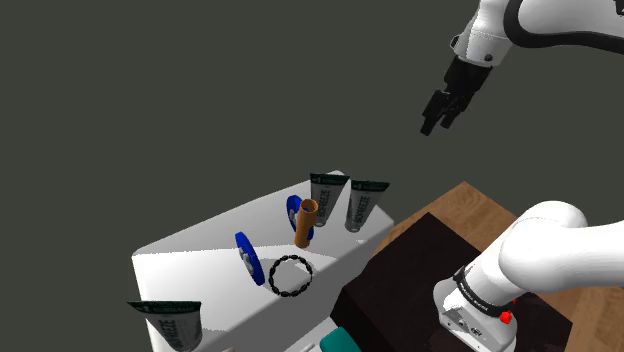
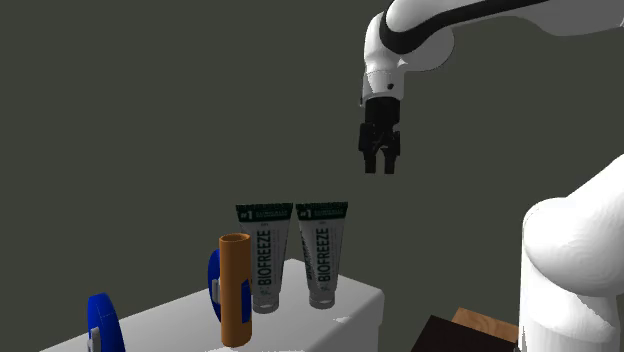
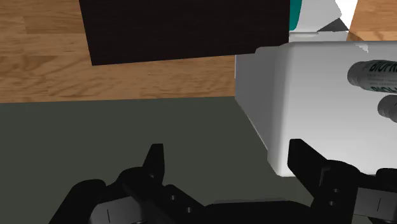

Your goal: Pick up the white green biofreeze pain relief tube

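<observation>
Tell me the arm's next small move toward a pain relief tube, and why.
Probably bring the gripper down and a little to the second exterior view's left, over the top of the nearer tube. The jaws stand apart, holding nothing, well above the white box, and that tube stands upright near the box's edge beside a second tube.
</observation>
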